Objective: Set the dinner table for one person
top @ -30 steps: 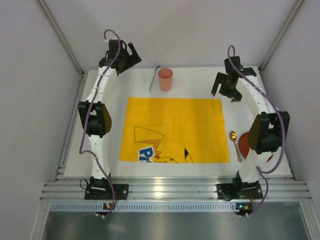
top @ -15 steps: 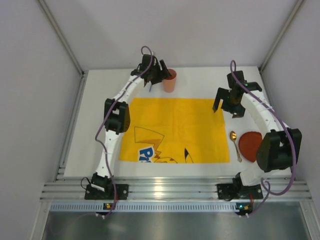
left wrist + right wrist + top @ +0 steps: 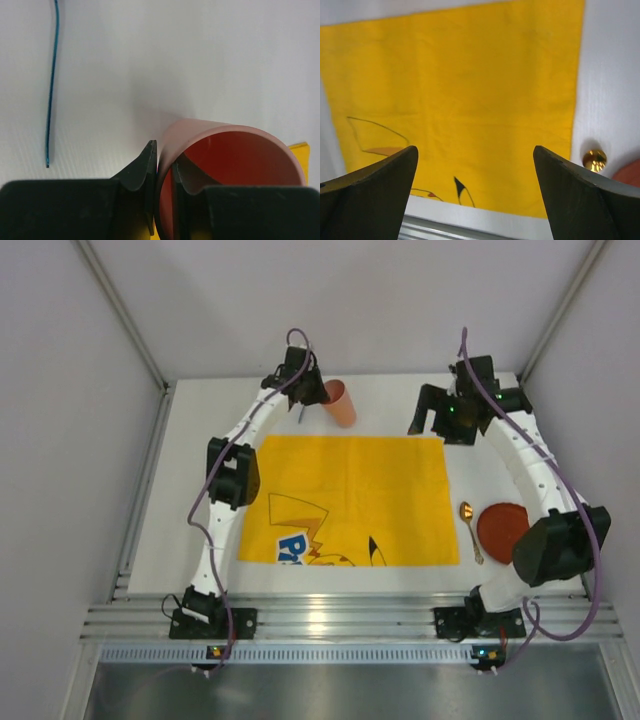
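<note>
Table: white top, filling the floor of the walled cell ahead of both arm bases, with an aluminium rail along its near edge. A yellow cloth with a cartoon print lies flat at its centre, reaching almost to the near edge. Just past the cloth's far edge, left of centre, is a pink cup, tilted off upright. The left gripper has it by the rim: the wrist view shows one finger outside the wall and one inside, jaws narrowed onto the wall. A thin blue stick lies on the bare table left of the cup, apart from it. Right of the cloth, a gold spoon lies on the table along the cloth's edge, with a red plate just beside it on the outer side. The right gripper hangs over the cloth's far right corner, jaws wide apart, holding nothing.
</note>
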`<state>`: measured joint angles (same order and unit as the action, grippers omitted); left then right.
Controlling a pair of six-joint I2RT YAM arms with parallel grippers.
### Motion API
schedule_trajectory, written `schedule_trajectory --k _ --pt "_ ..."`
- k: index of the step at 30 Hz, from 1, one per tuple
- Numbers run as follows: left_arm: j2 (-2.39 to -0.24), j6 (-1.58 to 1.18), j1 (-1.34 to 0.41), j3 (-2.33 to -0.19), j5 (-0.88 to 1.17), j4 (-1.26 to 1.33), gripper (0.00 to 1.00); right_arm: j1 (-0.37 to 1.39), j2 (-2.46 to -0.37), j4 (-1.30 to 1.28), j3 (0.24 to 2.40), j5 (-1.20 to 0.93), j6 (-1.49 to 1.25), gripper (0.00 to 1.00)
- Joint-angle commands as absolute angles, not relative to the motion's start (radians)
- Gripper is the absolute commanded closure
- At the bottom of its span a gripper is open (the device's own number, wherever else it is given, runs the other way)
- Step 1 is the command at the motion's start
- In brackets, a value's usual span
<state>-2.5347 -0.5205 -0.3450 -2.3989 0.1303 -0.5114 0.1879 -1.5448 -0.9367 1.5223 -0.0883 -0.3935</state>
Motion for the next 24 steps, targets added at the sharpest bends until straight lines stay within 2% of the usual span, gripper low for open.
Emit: schedule_trajectory --k 1,3,7,11,16,19,20,21,22,23,24 --pt "-2.361 -0.431 -0.414 -2.439 0.152 -0.54 1.0 0.276 -1.581 -0.802 1.756 -0.248 -0.367 0.0" --pt "-2.304 -0.394 -0.452 -2.412 0.141 -0.574 1.0 0.296 -1.664 -0.824 1.906 -0.271 -0.385 0.0" --pt "-2.198 -0.38 -0.529 -2.336 0.123 -0.617 1.0 0.342 -1.799 -0.919 2.069 -0.21 -0.384 0.0" --pt "-2.086 -0.345 -0.635 -2.264 0.071 -0.658 1.0 0.348 -1.824 -0.923 2.025 -0.158 -0.397 0.03" --pt "-1.965 -0.357 -0.741 -2.18 -0.021 -0.687 1.0 0.348 -1.76 -0.914 1.846 -0.033 -0.403 0.11" --pt "-1.896 -0.359 -0.776 -2.142 -0.069 -0.709 1.0 0.348 -1.683 -0.905 1.749 0.021 -0.408 0.4" --pt "-1.863 -0.359 -0.785 -2.129 -0.092 -0.71 1.0 0.348 -1.669 -0.9 1.724 0.023 -0.408 0.56" --pt "-1.853 -0.359 -0.798 -2.102 -0.097 -0.71 1.0 0.348 -1.655 -0.888 1.682 0.025 -0.413 0.66" --pt "-1.839 -0.359 -0.804 -2.088 -0.107 -0.71 0.91 0.348 -1.634 -0.884 1.665 0.02 -0.414 0.75" --pt "-1.83 -0.354 -0.821 -2.077 -0.127 -0.713 0.71 0.351 -1.625 -0.881 1.649 0.015 -0.417 0.91" --pt "-1.824 -0.354 -0.828 -2.066 -0.139 -0.719 0.51 0.35 -1.62 -0.877 1.628 0.009 -0.422 0.99"
